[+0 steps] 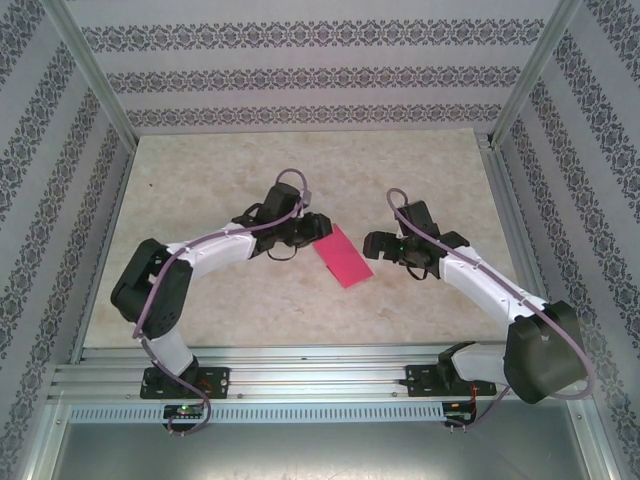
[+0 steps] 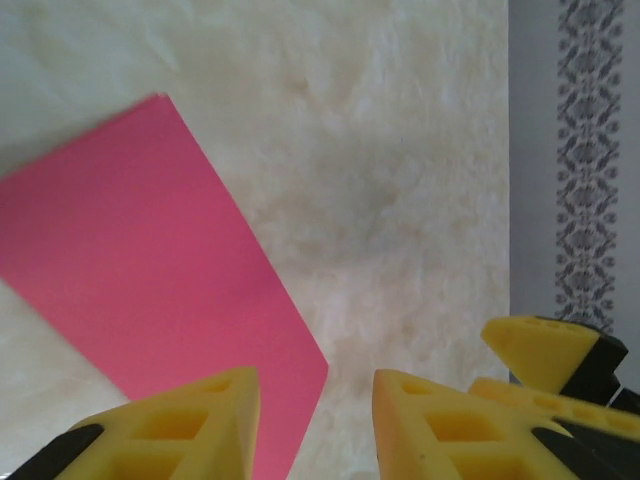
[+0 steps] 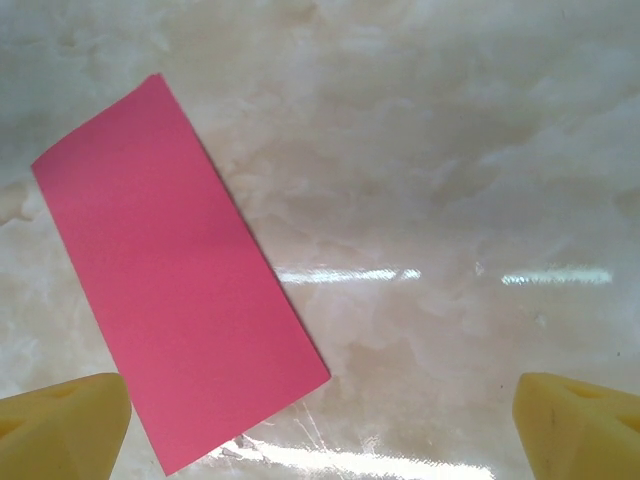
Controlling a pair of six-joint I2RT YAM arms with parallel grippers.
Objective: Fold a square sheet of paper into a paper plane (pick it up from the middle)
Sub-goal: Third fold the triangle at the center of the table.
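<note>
The pink sheet (image 1: 342, 256), folded to a rectangle, lies flat on the marble table (image 1: 250, 180); our left gripper (image 2: 315, 400) hovers part-open at its edge; our right gripper (image 3: 320, 415) gapes wide; both are empty; we should line up the corners squarely before creasing.

No writing, label, brand, number or sign can be read anywhere. The pink paper (image 3: 180, 270) lying on the tabletop (image 1: 250, 170) is plain and unmarked. The walls (image 1: 300, 80) round the tabletop's edges carry bands of repeating dark ornament, which are pattern and not letters.
</note>
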